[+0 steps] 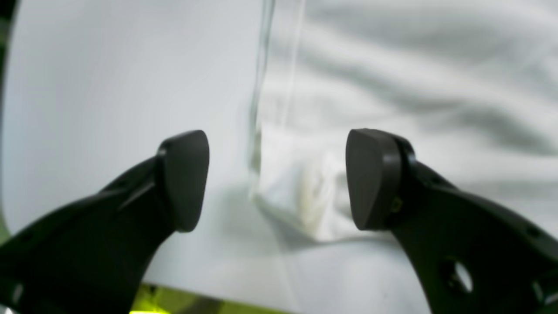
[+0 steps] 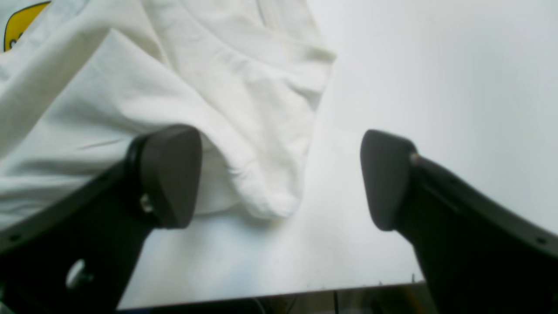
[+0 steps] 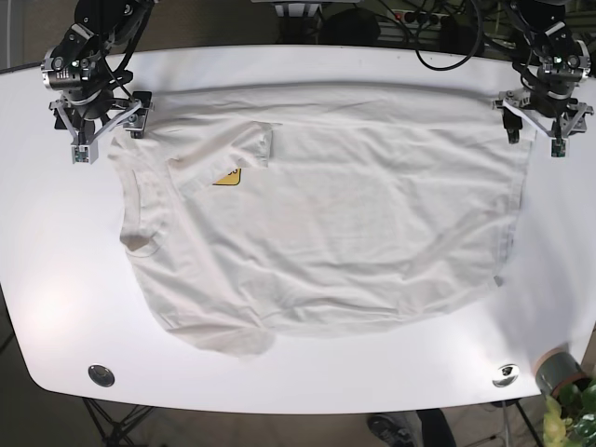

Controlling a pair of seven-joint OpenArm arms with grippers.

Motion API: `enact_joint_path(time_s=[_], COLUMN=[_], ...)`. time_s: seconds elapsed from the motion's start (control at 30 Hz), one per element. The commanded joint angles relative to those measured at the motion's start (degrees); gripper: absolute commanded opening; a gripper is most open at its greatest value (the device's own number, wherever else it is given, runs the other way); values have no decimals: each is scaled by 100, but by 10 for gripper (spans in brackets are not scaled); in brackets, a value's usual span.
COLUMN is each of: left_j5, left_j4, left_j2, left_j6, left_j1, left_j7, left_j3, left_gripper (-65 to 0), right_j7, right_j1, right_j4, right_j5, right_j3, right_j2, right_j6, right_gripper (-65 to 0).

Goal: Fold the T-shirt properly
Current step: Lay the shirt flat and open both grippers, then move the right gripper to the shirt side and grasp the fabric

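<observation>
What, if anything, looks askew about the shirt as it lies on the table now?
The shirt is not flat: one sleeve is flipped over the chest, partly covering a yellow print, and the other sleeve is bunched at the near edge. Wrinkles run across the body.

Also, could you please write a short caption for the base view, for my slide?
White T-shirt spread on the white table, with the open left gripper and open right gripper at its far corners.
</observation>
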Motion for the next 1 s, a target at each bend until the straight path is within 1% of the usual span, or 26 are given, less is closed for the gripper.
enact_joint_path(time_s=[0.0,0.17,0.3,0.43,0.47,0.67,0.73,0.83,0.87,0.93,0.97], left_j5=[-68,-77,-50,-50,-50,-42,-42,-42,-42,-42,-42], left_j4=[321,541,532,488,488,479,409,338,338,347,347], left_j2=[-123,-132,-123,-123,-114,-97,-88,-97,-97,-97,-97], left_j6=[3,3,3,29,29,38,47,47,47,47,47], left_j1=[9,-62,-536,-835,-906,-1424,-1530,-1609,-1644,-1697,-1706], left_j7=[-88,-132,-132,-132,-132,-97,-97,-97,-106,-106,-97], left_j3=[-37,-178,-231,-204,-204,-195,-108,24,42,51,51], left_gripper=[-187,-187,-186,-186,-186,-186,-186,-186,-186,-186,-186], right_j7=[93,93,93,93,93,119,312,664,805,1121,1235], right_j1=[134,415,873,1444,1593,2604,2965,3378,3545,3870,3985], right_j4=[124,80,-122,-500,-632,-1810,-2382,-3164,-3463,-4087,-4307], right_j5=[73,64,20,11,11,3,3,3,3,3,3], right_j3=[-75,-339,-533,-550,-550,-682,-884,-1095,-1174,-1341,-1412], right_j2=[83,259,286,303,347,672,866,1059,1147,1323,1376], right_j6=[-19,-19,-37,-63,-63,-81,-89,-116,-169,-336,-380], right_gripper=[-125,-125,-125,-125,-125,-127,-127,-127,-127,-127,-127])
